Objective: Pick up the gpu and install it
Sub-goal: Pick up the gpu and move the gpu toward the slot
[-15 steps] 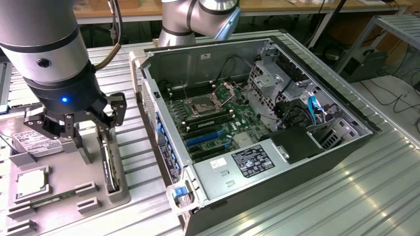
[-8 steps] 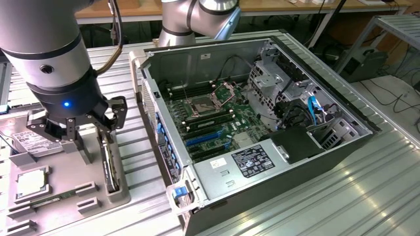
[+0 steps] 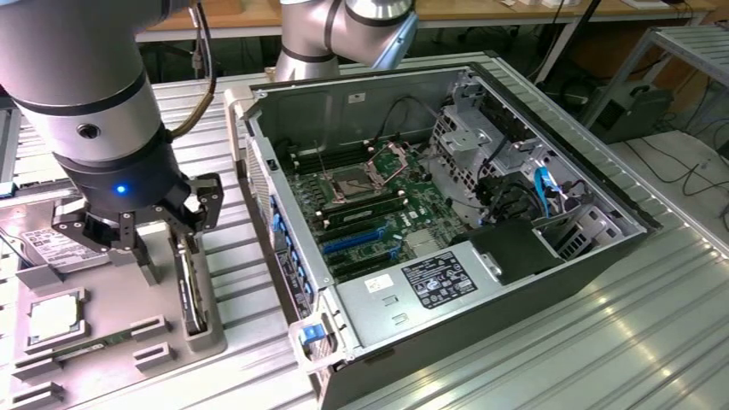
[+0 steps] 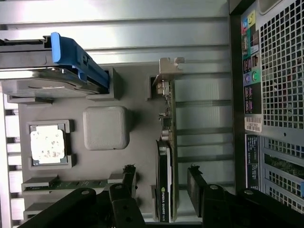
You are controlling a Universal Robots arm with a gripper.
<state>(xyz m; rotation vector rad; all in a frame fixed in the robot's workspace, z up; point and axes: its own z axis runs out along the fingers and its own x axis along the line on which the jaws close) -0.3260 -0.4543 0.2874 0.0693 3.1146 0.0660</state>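
Item: gpu (image 3: 189,295) (image 4: 166,161), a thin black card with a silver end bracket. It stands on its long edge in a slot of the grey parts tray (image 3: 114,295) (image 4: 137,95), in the tray's row nearest the computer case (image 3: 456,213) (image 4: 275,95) and not inside the case. Its length runs roughly parallel to the case's near wall, and it is apart from the case. Item: gripper (image 3: 166,246) (image 4: 161,173), black and two-fingered, on the arm beside the case and directly over the gpu. The fingers (image 4: 194,183) are spread wide, one on each face of the card. The wrist view shows a gap on both sides, so nothing is pinched or lifted. Item: computer case, a black tower lying on its side on the ribbed metal table (image 3: 592,342) with the side panel off. The green motherboard (image 3: 370,201) and its blue expansion slots (image 3: 353,242) are exposed and carry no card. Item: hard drive (image 3: 51,243) (image 4: 45,80), silver with a blue handle, on the tray farther from the case than the gpu. Item: processor chip (image 3: 54,316) (image 4: 47,146), seated in a square pocket, also on the tray's side away from the case. Item: memory stick (image 3: 80,346) (image 4: 61,183), narrow and green, lying flat in its cradle, farther from the case than the gpu. Item: blank grey square block (image 4: 105,127), on the tray between the processor chip and the gpu.
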